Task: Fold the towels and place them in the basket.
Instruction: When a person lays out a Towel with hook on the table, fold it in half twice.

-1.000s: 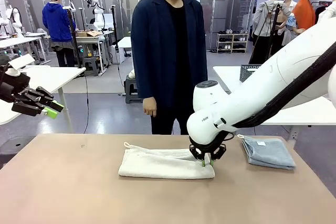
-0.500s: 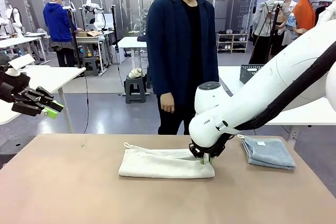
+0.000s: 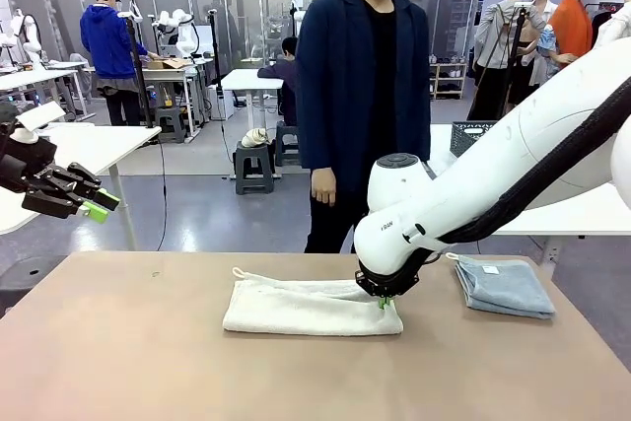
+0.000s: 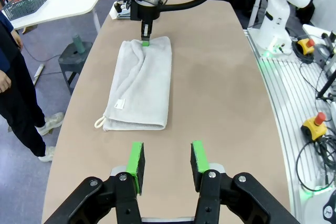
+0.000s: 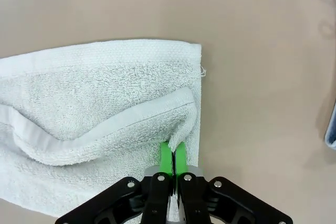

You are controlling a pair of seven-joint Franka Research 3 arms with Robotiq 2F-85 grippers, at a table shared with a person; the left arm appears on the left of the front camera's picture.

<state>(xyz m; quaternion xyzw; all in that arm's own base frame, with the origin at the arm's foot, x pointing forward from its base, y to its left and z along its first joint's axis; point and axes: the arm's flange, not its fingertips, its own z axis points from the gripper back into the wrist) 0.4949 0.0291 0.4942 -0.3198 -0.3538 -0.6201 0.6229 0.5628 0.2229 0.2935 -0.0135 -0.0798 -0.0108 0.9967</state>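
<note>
A cream-white towel (image 3: 306, 307), folded into a long strip, lies on the brown table (image 3: 148, 362). My right gripper (image 3: 385, 299) presses down at its right end, shut on the towel's upper layer; in the right wrist view the green fingers (image 5: 166, 162) pinch a hemmed fold of the towel (image 5: 94, 114). A pale blue-grey towel (image 3: 503, 285) lies folded at the table's right. My left gripper (image 3: 96, 206) hangs open off the table's left side; its wrist view shows its fingers (image 4: 135, 160) apart above the near edge, short of the cream towel (image 4: 142, 85). A dark mesh basket (image 3: 467, 135) sits on the far white table.
A person in a dark jacket (image 3: 365, 96) stands at the table's far side, one hand (image 3: 323, 187) hanging. A grey mesh basket (image 4: 23, 2) rests on a white table in the left wrist view. White tables and a stool (image 3: 256, 160) stand behind.
My right gripper has closed on the cream towel's right end and shifted slightly sideways. The person has stepped to the right. The left arm has stayed still.
</note>
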